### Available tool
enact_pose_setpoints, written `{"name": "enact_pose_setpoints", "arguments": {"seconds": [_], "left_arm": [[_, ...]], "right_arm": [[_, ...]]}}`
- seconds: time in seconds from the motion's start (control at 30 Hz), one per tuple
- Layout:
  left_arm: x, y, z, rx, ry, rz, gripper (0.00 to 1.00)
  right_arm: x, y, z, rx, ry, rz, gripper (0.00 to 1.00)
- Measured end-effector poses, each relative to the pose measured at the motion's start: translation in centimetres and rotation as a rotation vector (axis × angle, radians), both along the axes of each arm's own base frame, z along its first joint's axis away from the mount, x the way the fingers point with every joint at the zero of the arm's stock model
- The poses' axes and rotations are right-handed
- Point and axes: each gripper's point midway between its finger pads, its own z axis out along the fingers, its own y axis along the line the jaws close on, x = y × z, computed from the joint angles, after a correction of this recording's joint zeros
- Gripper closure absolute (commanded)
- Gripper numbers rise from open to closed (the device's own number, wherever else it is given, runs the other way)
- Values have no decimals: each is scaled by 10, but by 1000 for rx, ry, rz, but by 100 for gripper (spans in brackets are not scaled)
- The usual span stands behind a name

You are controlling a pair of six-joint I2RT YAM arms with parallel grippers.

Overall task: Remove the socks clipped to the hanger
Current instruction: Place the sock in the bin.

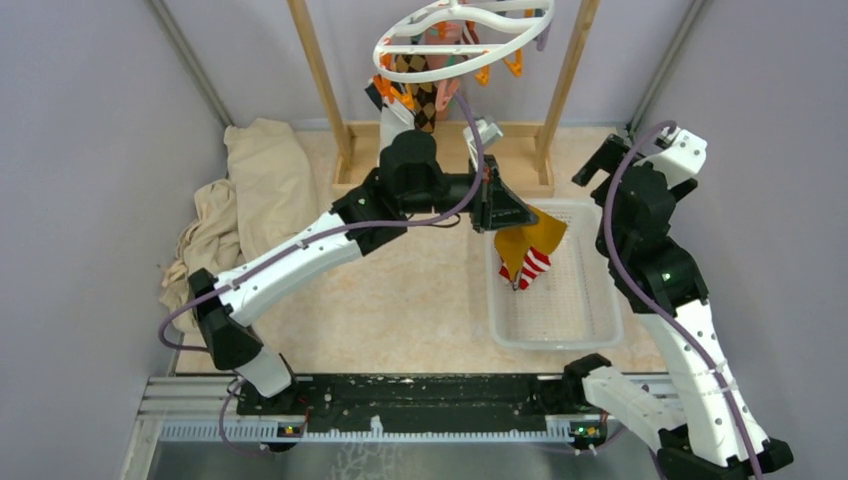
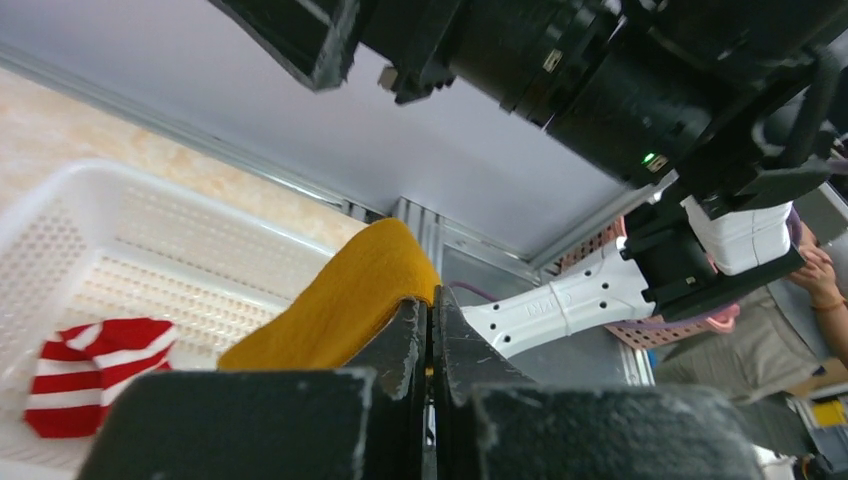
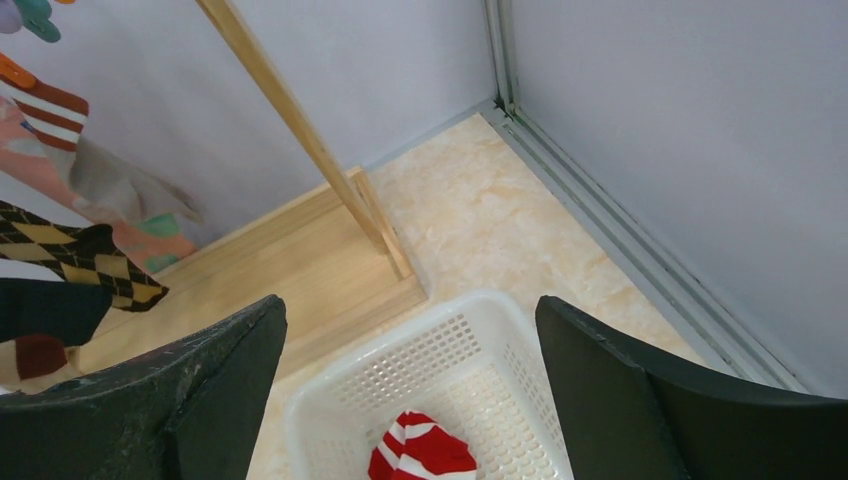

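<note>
The white round hanger hangs at the top between wooden posts. Several socks stay clipped to it, among them a brown argyle sock and a pink one. The argyle sock also shows in the right wrist view. My left gripper is shut on a mustard yellow sock, held above the white perforated basket. In the left wrist view the jaws pinch the sock. A red-white striped sock lies in the basket. My right gripper is open and empty, high over the basket's far end.
The wooden frame stands at the back on its base board. A pile of beige cloth lies at the left wall. Grey walls close in on both sides. The right arm stands beside the basket's right rim.
</note>
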Motion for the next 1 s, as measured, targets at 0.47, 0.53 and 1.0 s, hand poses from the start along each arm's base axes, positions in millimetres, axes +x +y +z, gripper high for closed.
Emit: {"name": "enact_pose_setpoints", "arguments": {"seconds": [0.47,0.53,1.0], "left_arm": [[-27,-44,-119,132,153,-83,99],[-25,-54,-139,160,170,-85,99],[-14,-117,-288,468,259,-29,49]], "right_arm": [[-8,-2,-4,-13,24,12,3],[-7,2,-5,-12,27,32,3],[5,35,-55,-10,113,215,3]]}}
